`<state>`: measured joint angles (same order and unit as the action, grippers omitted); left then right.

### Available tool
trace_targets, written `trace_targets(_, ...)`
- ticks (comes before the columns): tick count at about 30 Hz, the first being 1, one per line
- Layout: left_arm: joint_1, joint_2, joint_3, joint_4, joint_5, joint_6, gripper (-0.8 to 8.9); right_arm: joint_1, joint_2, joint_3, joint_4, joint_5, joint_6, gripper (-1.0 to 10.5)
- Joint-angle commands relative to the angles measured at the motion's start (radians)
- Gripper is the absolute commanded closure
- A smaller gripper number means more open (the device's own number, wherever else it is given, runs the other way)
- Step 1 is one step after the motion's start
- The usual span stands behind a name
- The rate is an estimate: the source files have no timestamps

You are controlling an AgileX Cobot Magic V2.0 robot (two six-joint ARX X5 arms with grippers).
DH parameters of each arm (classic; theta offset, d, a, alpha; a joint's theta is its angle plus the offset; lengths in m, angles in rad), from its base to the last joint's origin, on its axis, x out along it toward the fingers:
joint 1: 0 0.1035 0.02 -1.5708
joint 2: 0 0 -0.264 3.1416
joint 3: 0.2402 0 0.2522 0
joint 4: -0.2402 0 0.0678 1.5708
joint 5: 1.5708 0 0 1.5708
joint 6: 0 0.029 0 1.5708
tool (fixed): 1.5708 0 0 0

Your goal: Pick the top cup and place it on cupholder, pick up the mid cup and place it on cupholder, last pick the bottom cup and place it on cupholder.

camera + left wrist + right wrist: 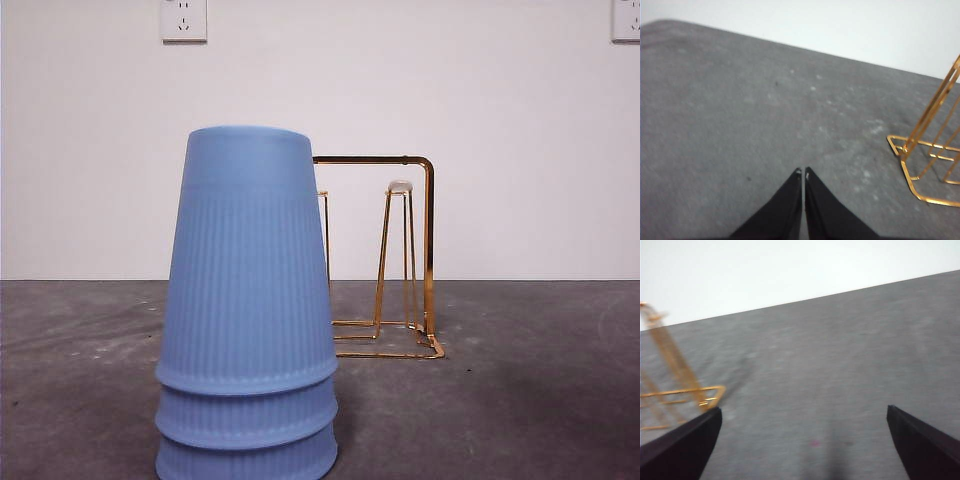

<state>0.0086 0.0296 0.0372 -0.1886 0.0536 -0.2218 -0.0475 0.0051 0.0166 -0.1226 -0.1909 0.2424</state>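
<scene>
1. Three blue ribbed cups stand nested upside down in one stack at the left of the front view: the top cup (pixel 248 260) over the mid cup (pixel 246 415), over the bottom cup (pixel 246 458), on the grey table (pixel 520 380).
2. The cupholder (pixel 405 255), a gold wire rack, stands empty on the table behind and to the right of the stack, its left part hidden by the cups.
3. The left gripper (pixel 802 172) hangs over bare table, clenched with tips together, grasping nothing, the rack's base beside it.
4. The right gripper (pixel 805 412) hovers released, jaws spread wide, above bare table near the rack's corner.
</scene>
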Motion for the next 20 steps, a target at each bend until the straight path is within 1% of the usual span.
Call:
trace_targets(1, -0.015, 0.03, 0.055, -0.006, 0.027, -0.058, 8.04, 0.003, 0.002, 0.025, 0.01, -0.07, 0.042, 6.3)
trace_targets(2, -0.024, 0.049, 0.086, -0.006, 0.043, -0.081, 8.03, 0.007, 0.01, 0.048, 0.008, -0.096, 0.061, 6.5)
trace_targets(5, -0.048, 0.113, 0.187, -0.033, 0.089, -0.121, 8.04, 0.025, 0.053, 0.137, -0.053, -0.11, 0.139, 6.5)
trace_targets(7, -0.067, 0.178, 0.279, -0.083, 0.117, -0.123, 8.03, 0.041, 0.103, 0.218, -0.116, -0.133, 0.153, 6.5)
trace_targets(10, -0.112, 0.301, 0.44, -0.166, 0.163, -0.114, 8.04, 0.066, 0.202, 0.359, -0.2, -0.188, 0.148, 6.5)
trace_targets(13, -0.174, 0.43, 0.606, -0.237, 0.223, -0.068, 8.04, 0.087, 0.325, 0.523, -0.277, -0.288, 0.126, 6.8)
trace_targets(15, -0.222, 0.517, 0.721, -0.288, 0.264, -0.037, 8.04, 0.101, 0.417, 0.652, -0.343, -0.352, 0.096, 7.0)
trace_targets(18, -0.283, 0.624, 0.878, -0.374, 0.322, 0.008, 8.04, 0.123, 0.519, 0.811, -0.426, -0.392, 0.043, 7.3)
trace_targets(20, -0.314, 0.692, 0.978, -0.453, 0.365, 0.047, 8.04, 0.14, 0.587, 0.922, -0.499, -0.408, -0.017, 7.3)
